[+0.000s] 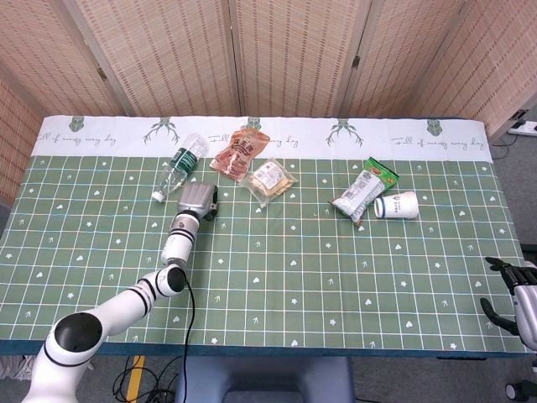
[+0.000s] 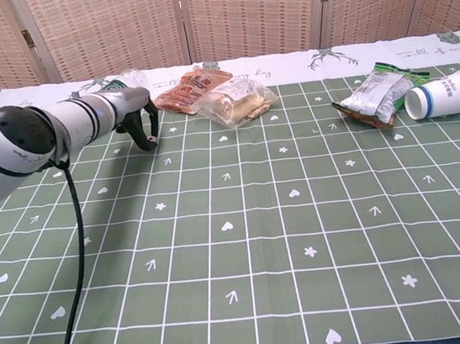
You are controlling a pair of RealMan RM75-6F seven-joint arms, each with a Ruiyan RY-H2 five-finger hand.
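The left hand (image 1: 200, 201) hovers empty over the bench (image 1: 336, 269), fingers curled downward, just near of the water bottle (image 1: 179, 166). The right hand (image 1: 513, 290) sits off the bench's near right corner, fingers apart, holding nothing.

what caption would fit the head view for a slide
Left hand hovers beside a lying water bottle on a green gridded tablecloth, with snack packs and a tipped paper cup farther right.

We are seeing our left hand (image 2: 140, 120) hanging fingers-down over the tablecloth (image 2: 265, 244), snack packets (image 2: 218, 95) lying just beyond it.
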